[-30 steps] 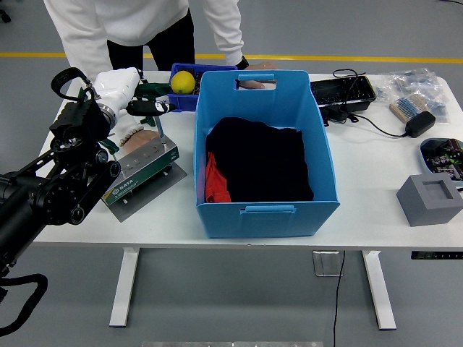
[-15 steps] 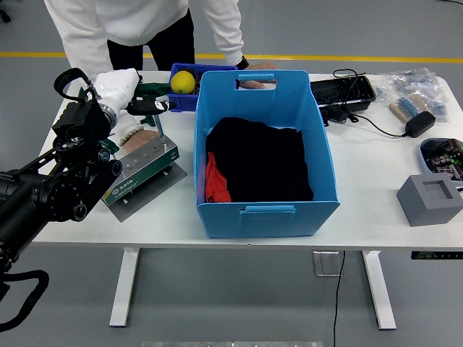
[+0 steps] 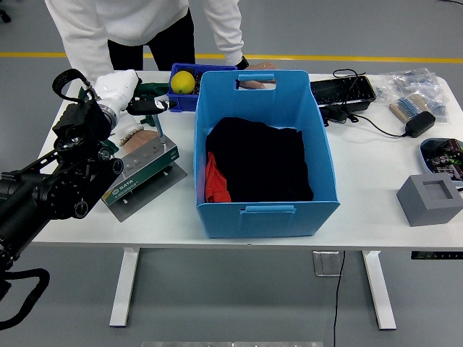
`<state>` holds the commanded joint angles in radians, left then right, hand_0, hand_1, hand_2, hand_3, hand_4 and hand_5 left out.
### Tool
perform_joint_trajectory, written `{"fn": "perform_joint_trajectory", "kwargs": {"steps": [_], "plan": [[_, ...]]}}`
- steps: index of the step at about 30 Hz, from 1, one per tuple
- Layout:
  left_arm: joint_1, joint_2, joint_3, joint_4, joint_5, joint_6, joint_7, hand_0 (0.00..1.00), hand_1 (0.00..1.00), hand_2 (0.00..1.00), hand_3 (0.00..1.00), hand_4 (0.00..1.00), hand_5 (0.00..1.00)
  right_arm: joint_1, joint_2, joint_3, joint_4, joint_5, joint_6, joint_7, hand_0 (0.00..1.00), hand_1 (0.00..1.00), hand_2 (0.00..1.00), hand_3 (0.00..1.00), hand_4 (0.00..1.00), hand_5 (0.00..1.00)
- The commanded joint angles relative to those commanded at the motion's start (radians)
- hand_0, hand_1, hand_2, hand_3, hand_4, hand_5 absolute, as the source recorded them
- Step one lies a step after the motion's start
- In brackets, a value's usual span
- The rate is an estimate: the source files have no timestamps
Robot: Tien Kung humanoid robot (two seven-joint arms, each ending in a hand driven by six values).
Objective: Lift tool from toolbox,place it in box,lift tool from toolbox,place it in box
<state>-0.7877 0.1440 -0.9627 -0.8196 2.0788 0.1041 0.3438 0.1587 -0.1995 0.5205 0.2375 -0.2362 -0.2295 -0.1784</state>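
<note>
My left hand [image 3: 124, 92], white at the end of the black arm, is over the far end of the green toolbox [image 3: 142, 165] at the table's left. Its fingers are curled on a tool with a black and green handle [image 3: 150, 106], its shaft still standing down in the toolbox. The big blue box [image 3: 263, 153] stands in the middle of the table, with black cloth and a red item inside. A person stands at the far side with one hand [image 3: 255, 66] resting behind the blue box. My right arm is out of view.
A small blue bin with a yellow ball [image 3: 182, 81] stands behind the toolbox. At the right are a black tray [image 3: 342, 90], a cable with adapter [image 3: 419, 123], a bag of parts [image 3: 414, 83], a grey block [image 3: 430, 199] and a dark tray [image 3: 443, 153].
My left hand and the tool have barely moved at the toolbox. Nothing else has moved.
</note>
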Motion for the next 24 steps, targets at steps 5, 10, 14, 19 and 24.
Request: {"fn": "perform_joint_trajectory", "kwargs": {"steps": [5,10,14,19,24], "plan": [[-0.003,-0.001,0.003,0.013,-0.012,0.011,-0.001,0.126,0.028,0.08,0.154,0.998,0.81,0.001,0.0,0.001,0.0,-0.002,0.0,-0.001,0.647,0.627,0.697,0.563,0.792,0.683],[-0.005,0.0,0.012,0.018,-0.014,0.022,-0.002,0.115,0.002,0.046,0.1,0.998,0.792,0.002,0.0,0.001,0.0,-0.002,-0.001,-0.001,0.647,0.626,0.698,0.563,0.792,0.682],[-0.007,0.001,0.016,0.016,-0.016,0.027,-0.003,0.115,0.002,0.046,0.1,0.998,0.792,0.001,0.0,0.001,0.0,-0.003,-0.001,-0.002,0.647,0.626,0.698,0.563,0.792,0.682],[-0.012,0.009,0.025,0.008,-0.023,0.035,-0.015,0.106,0.002,0.029,0.067,0.998,0.738,0.001,0.0,0.001,0.0,-0.001,-0.001,-0.001,0.647,0.627,0.698,0.563,0.792,0.682],[-0.021,0.019,0.039,0.003,-0.031,0.039,-0.025,0.098,0.002,0.019,0.051,0.864,0.687,0.0,0.0,0.002,0.0,-0.002,-0.001,-0.002,0.647,0.627,0.698,0.563,0.793,0.681]]}}
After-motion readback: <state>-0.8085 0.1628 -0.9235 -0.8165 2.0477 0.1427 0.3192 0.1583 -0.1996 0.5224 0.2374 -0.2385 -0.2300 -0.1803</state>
